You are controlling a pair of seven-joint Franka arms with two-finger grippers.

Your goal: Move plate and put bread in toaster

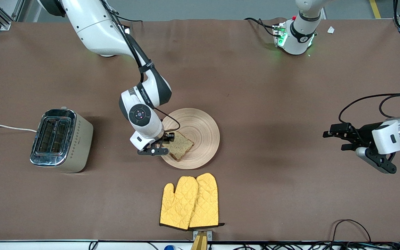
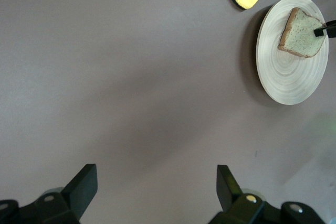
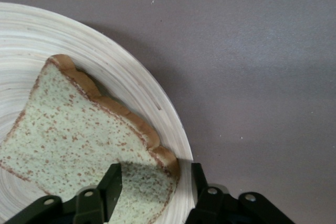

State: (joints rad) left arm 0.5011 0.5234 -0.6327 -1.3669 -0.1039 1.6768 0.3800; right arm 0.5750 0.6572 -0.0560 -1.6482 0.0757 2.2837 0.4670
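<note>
**Right fingers straddle a corner of the bread on the plate**

The right gripper [image 1: 167, 144] is down at the plate's [image 1: 205, 132] edge toward the toaster's end of the worktop [image 1: 255, 86], at about nine o'clock on the plate's rim in the front view. Its fingers [image 3: 107, 187] are spread, one on the crumb face of the wholegrain bread slice [image 1: 180, 146] and the other just outside the crust over the plate's rim, so a corner of the slice sits between them. Whether the pads already press the bread cannot be told; a gap shows on the crust side.

The slice lies flat on the wooden plate, off-centre toward the right gripper. The plate rests near the middle of the worktop. The two-slot toaster [image 1: 61, 140] stands well apart from it toward the right arm's end, slots upward, its white cord [image 1: 5, 127] trailing off the edge. A pair of yellow oven mitts [image 1: 189, 201] lies nearer the front camera than the plate, at roughly six o'clock from it.

The left gripper [image 1: 339, 137] waits above bare worktop at the left arm's end, fingers [image 2: 81, 190] released and wide apart, holding nothing.
</note>
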